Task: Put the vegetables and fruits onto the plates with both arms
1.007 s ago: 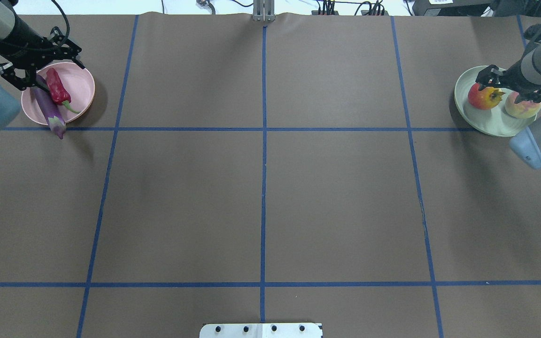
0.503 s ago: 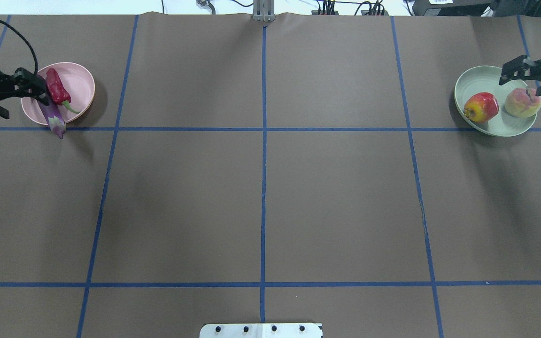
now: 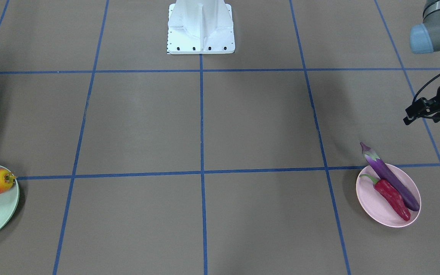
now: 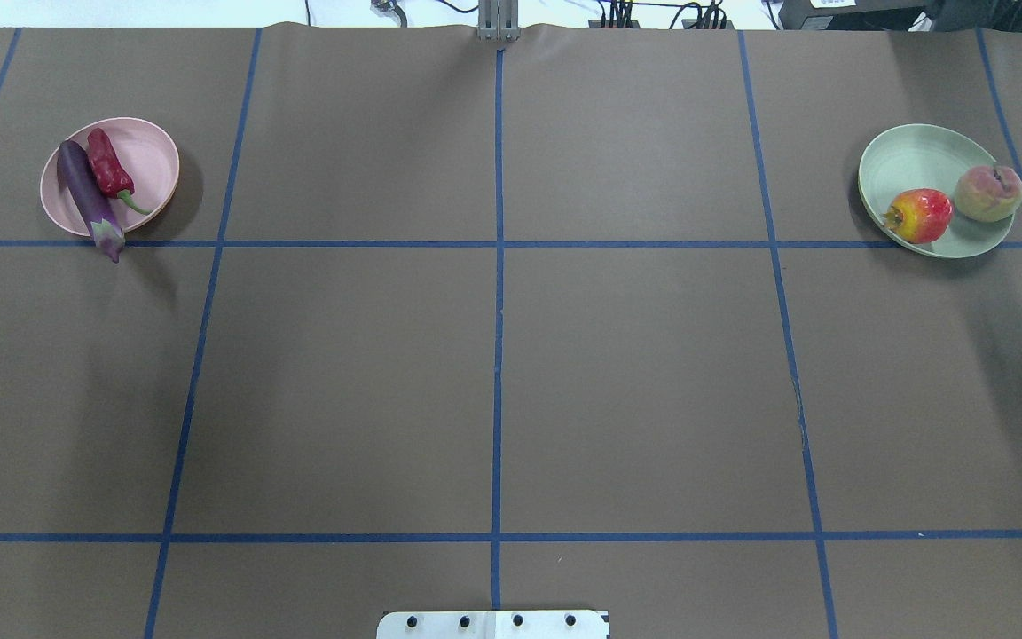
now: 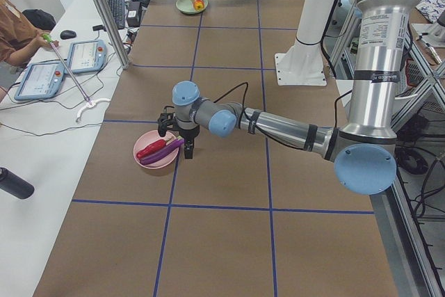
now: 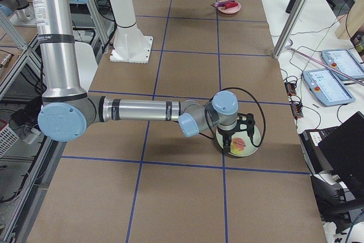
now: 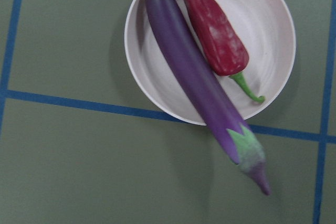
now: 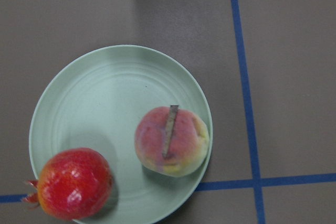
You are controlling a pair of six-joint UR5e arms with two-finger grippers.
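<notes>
The purple eggplant (image 4: 85, 195) and the red chili pepper (image 4: 107, 164) lie side by side on the pink plate (image 4: 152, 155). The eggplant's cap end sticks out over the rim, as the left wrist view (image 7: 247, 148) shows. The red-orange fruit (image 4: 919, 216) and the pale yellow-pink fruit (image 4: 990, 193) lie in the mint green plate (image 4: 906, 155). My left gripper (image 3: 405, 116) hangs clear of the pink plate, open and empty. My right gripper (image 6: 239, 135) hovers over the green plate; its jaws are open.
The white bolted pedestal (image 3: 201, 26) stands at the robot's side of the table. Blue tape lines cross the brown table cover. An operator (image 5: 17, 33) sits with tablets at a side desk beyond a metal post (image 5: 104, 12).
Both grippers have drawn back outward from their plates, almost out of the overhead view. The red-orange fruit has rolled toward the green plate's near rim. The vegetables have stayed put.
</notes>
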